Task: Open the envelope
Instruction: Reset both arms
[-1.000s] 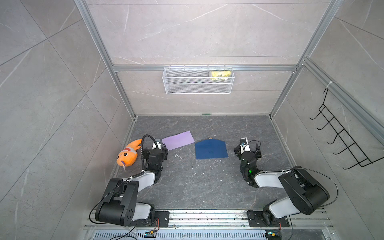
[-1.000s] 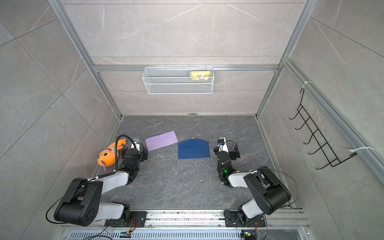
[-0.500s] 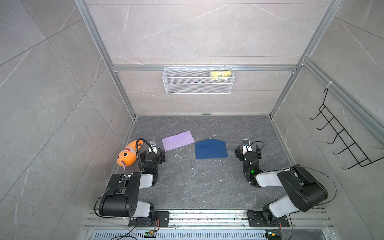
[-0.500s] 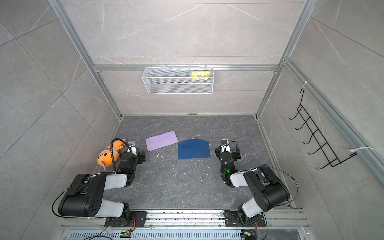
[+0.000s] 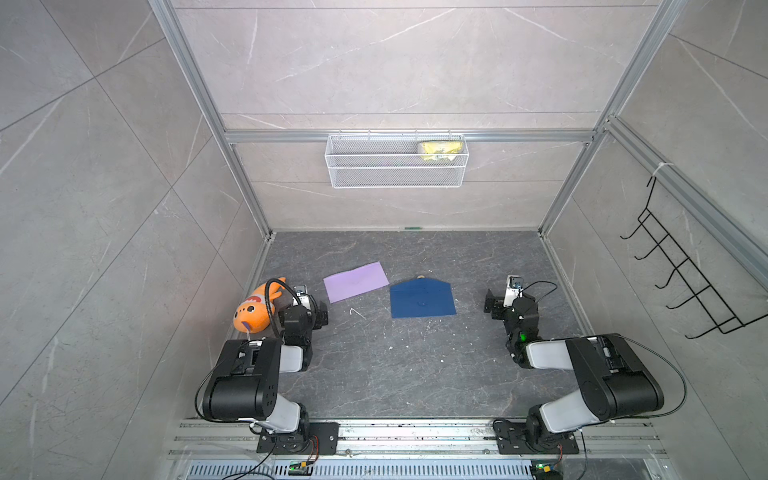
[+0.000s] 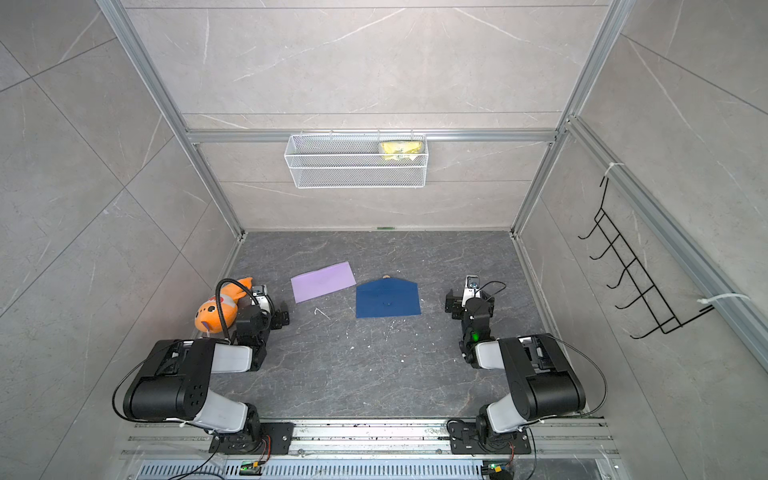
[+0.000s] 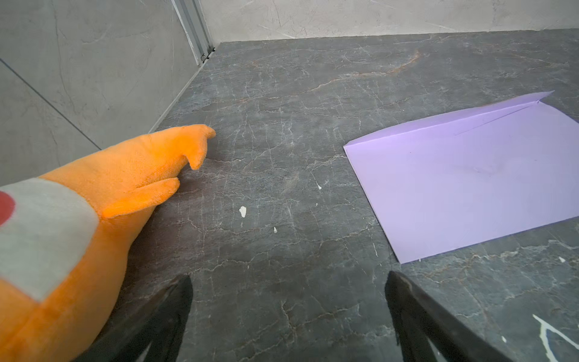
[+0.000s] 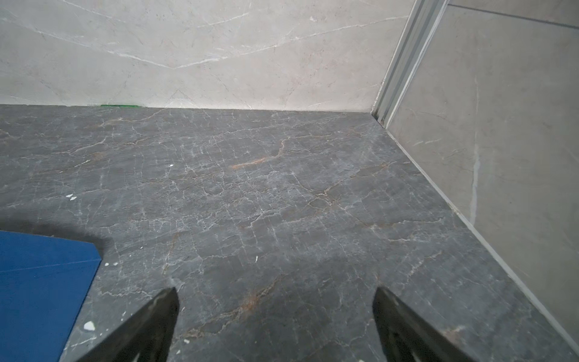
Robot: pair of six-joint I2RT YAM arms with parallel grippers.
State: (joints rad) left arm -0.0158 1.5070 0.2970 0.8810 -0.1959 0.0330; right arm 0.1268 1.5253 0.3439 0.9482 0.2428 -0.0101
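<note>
Orange plush fish (image 5: 254,309) lies far left, just beside the left end effector (image 7: 288,282), which is spread wide and empty. The purple envelope (image 5: 355,281) lies slanted, its right end farther back. The blue envelope (image 5: 422,298) lies flat mid-surface, long axis left-to-right, peaked edge toward the back wall. The right end effector (image 8: 275,294) is also wide and empty.

Your left arm (image 5: 253,374) folded low, left gripper (image 7: 288,291) jaws spread wide, empty. Your right arm (image 5: 606,374) folded low too, right gripper (image 8: 275,301) wide, empty.
</note>
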